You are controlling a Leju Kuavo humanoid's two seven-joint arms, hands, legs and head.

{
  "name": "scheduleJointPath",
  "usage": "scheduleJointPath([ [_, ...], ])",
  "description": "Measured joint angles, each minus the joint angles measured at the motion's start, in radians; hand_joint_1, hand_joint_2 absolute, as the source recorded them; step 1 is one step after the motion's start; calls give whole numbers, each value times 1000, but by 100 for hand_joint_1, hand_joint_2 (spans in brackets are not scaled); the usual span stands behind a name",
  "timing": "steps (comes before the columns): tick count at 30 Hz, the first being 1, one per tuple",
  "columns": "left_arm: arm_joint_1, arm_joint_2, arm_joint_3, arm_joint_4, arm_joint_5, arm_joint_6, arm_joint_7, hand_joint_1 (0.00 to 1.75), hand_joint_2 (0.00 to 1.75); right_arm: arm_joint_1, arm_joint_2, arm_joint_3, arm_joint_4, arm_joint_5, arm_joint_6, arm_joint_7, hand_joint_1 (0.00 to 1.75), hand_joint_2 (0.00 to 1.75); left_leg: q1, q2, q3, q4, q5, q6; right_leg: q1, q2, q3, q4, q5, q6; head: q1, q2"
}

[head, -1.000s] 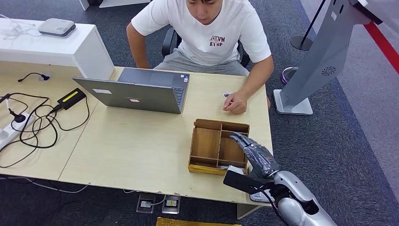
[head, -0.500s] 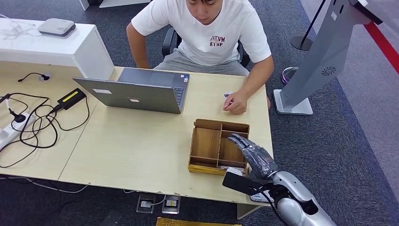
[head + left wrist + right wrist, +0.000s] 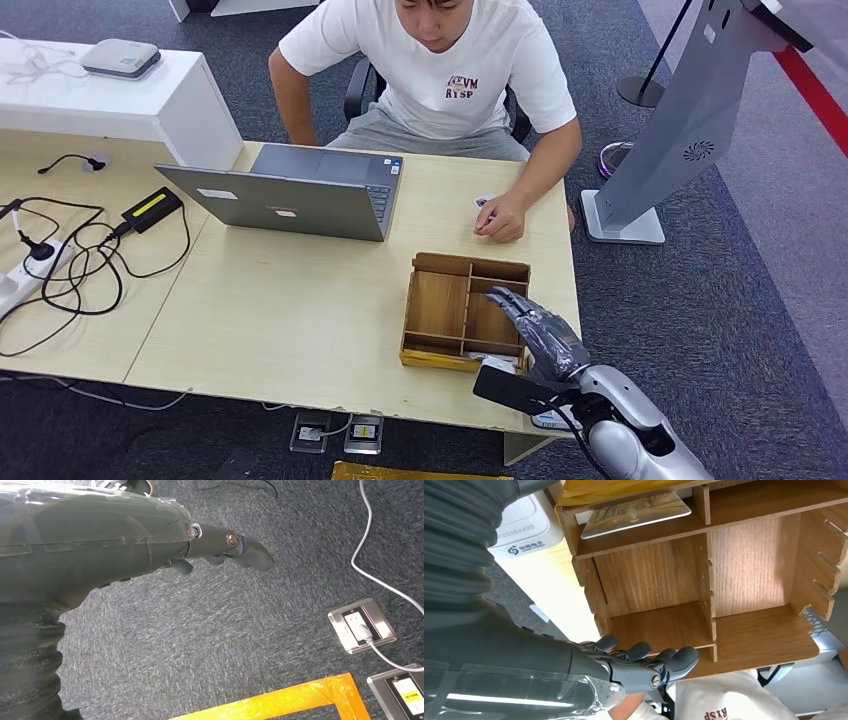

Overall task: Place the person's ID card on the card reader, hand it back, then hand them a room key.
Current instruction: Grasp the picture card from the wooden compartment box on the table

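Observation:
My right hand (image 3: 537, 331) hovers over the right compartments of the wooden tray (image 3: 438, 302), fingers stretched out and holding nothing. In the right wrist view the same hand (image 3: 644, 668) reaches over the tray. A picture-printed card (image 3: 636, 511) lies in the tray's near compartment. A white card reader (image 3: 521, 527) sits beside the tray at the table's near edge (image 3: 548, 420), partly under my arm. The seated person's hand (image 3: 500, 220) rests on the table by a small white card (image 3: 484, 200). My left hand (image 3: 220, 550) hangs over the carpet, holding nothing.
An open laptop (image 3: 290, 195) stands in front of the person. Black cables and a power strip (image 3: 60, 265) lie at the left. A white raised counter (image 3: 120, 100) is at the back left, a grey kiosk stand (image 3: 680, 130) at the right. Floor sockets (image 3: 361, 625) are below.
My right hand has stayed almost still over the tray. The person's hand and the card have not moved.

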Motion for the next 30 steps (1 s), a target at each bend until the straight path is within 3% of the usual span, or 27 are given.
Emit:
scheduleJointPath([
  [24,0,0,-2,2,10,1,0,0,175,14,0,0,5,3,0,-5,0,175,0,0,0,0,0,0,0,0,0,0,0,0,0,0],
  [27,0,0,-2,2,11,1,0,0,175,17,0,0,5,6,0,-6,18,175,0,0,0,0,0,0,0,0,0,0,0,0,0,0],
  [30,0,0,-2,2,11,1,0,0,175,18,0,0,5,7,0,-7,56,175,0,0,0,0,0,0,0,0,0,0,0,0,0,0],
])
